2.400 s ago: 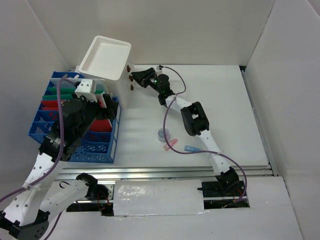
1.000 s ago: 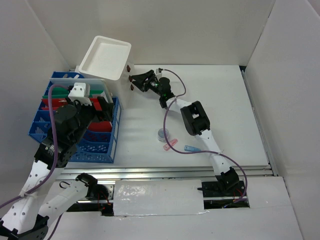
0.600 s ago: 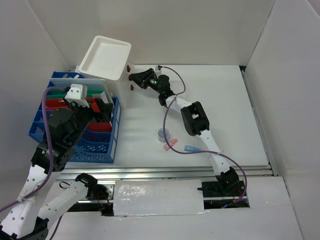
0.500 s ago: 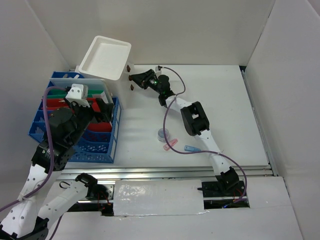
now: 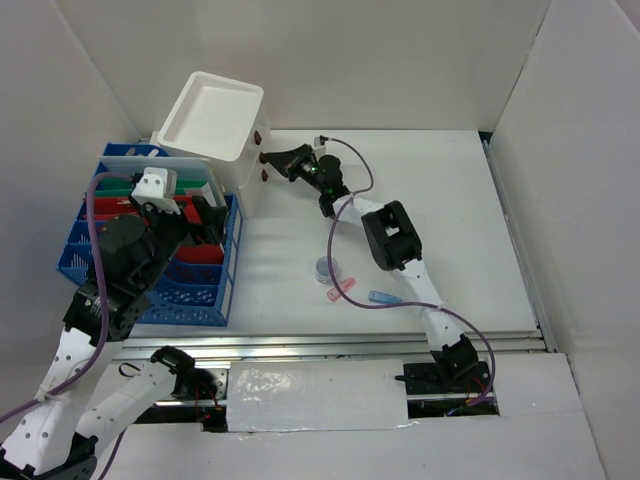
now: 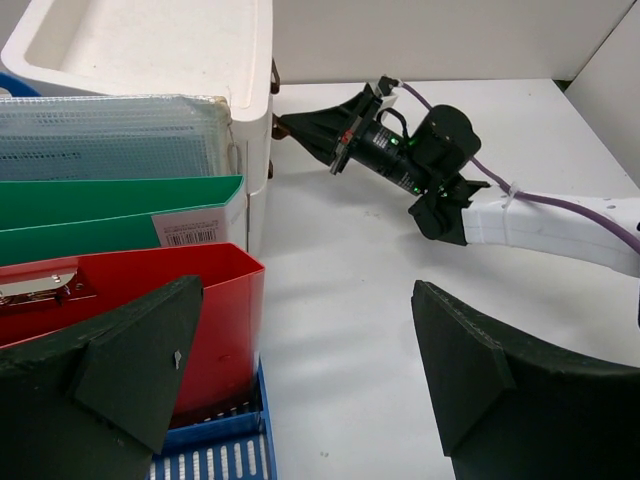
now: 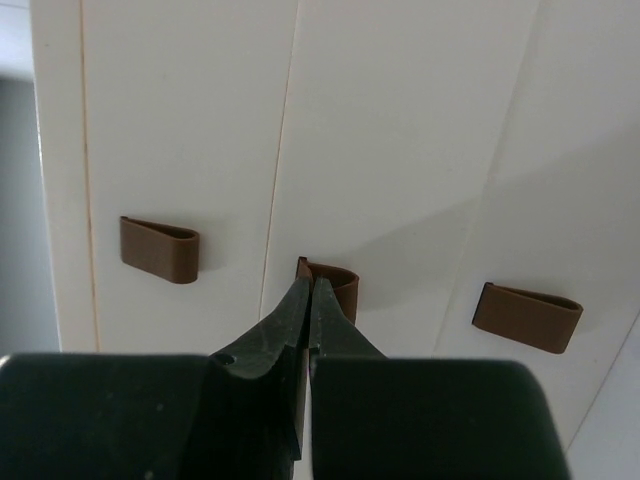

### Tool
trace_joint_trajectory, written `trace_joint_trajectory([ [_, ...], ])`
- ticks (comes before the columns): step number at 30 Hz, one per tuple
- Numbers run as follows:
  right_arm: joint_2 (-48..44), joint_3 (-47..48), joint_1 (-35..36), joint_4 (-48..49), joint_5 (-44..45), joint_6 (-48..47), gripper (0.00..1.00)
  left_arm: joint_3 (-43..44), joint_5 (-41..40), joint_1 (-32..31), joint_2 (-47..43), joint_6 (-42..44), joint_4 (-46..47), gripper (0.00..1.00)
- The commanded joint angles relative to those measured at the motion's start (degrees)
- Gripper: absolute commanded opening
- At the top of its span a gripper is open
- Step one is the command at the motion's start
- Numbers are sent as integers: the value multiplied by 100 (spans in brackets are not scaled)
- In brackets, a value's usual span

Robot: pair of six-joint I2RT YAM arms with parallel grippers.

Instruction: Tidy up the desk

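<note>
At the desk's point(image 5: 470, 220) eleven o'clock, right gripper point(image 7: 308, 287) pinches the drawer box's point(image 7: 400, 150) middle brown pull point(image 7: 342, 284); left gripper point(image 6: 306, 292) gapes wide beside red folder point(image 6: 215, 320).

1. The desk point(image 5: 455, 215) is a flat white top with a silver rail point(image 5: 330, 344) running along its front edge.
2. A white open-top box point(image 5: 210, 115) stands at the far left corner.
3. A blue mesh rack point(image 5: 205, 300) sits along the left edge, just in front of the box, and reaches nearly to the front rail.
4. A small round translucent cup point(image 5: 325, 268) stands near the middle, towards the front edge.
5. A small pink piece point(image 5: 340, 291) lies just in front of the cup. A small blue piece point(image 5: 381, 297) lies near it on the right. Both are short of the front edge.
</note>
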Motion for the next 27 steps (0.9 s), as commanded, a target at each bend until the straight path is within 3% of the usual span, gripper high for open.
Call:
trace_joint_trajectory([
  [1,-552,-536,-69,468,-148,-90,0,-26,-42,26,-50,39,294,100],
  [8,-930,-1187,-324,724,-315,-143,0,-8,11,44,-24,39,285,100],
  [14,-1009,-1108,-526,250,-579,-327,0,-17,-7,35,-15,39,285,100],
  [27,-1993,-2550,-887,469,-816,-714,0,9,-183,105,-50,4,241,100],
])
